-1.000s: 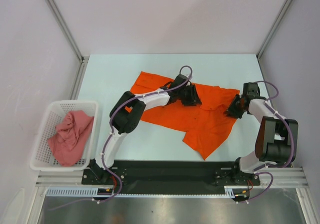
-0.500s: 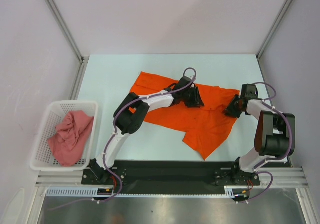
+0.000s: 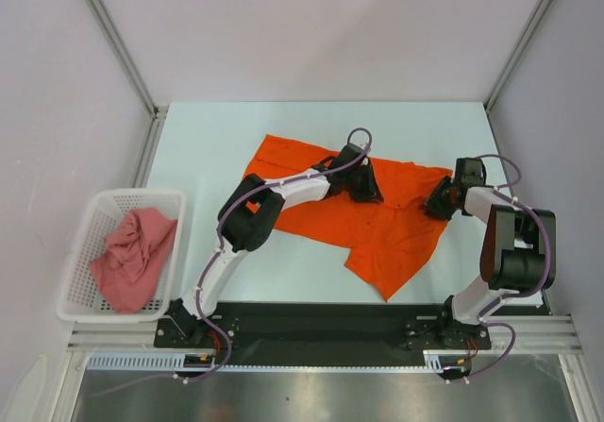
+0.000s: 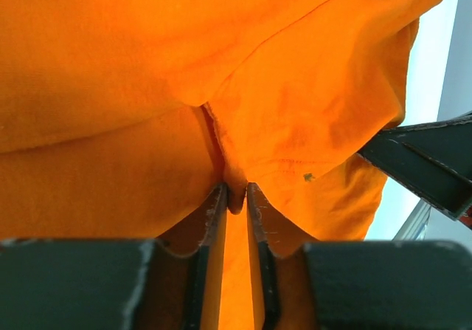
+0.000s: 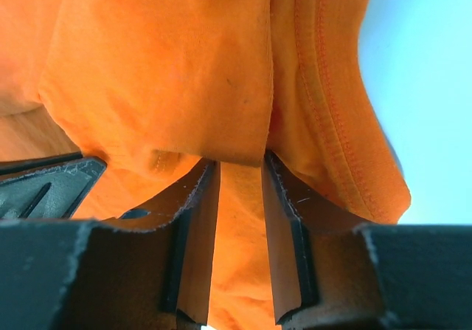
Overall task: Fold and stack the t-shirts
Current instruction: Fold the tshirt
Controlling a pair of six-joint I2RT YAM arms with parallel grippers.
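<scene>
orange t-shirt [image 3: 387,233] on bench [image 3: 217,129]: left hand [image 3: 366,188] clamped on its cloth, right hand still part open around it (first fold, likely); next, lift together, evenly.

My right gripper [image 5: 240,167] had what appeared to be a folded edge of the orange t-shirt [image 5: 162,71] between its narrowly spaced fingers [image 5: 195,227].

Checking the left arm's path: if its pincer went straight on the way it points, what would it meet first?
The orange shirt: the left pincer is shut on a fold of it at its tips.
</scene>
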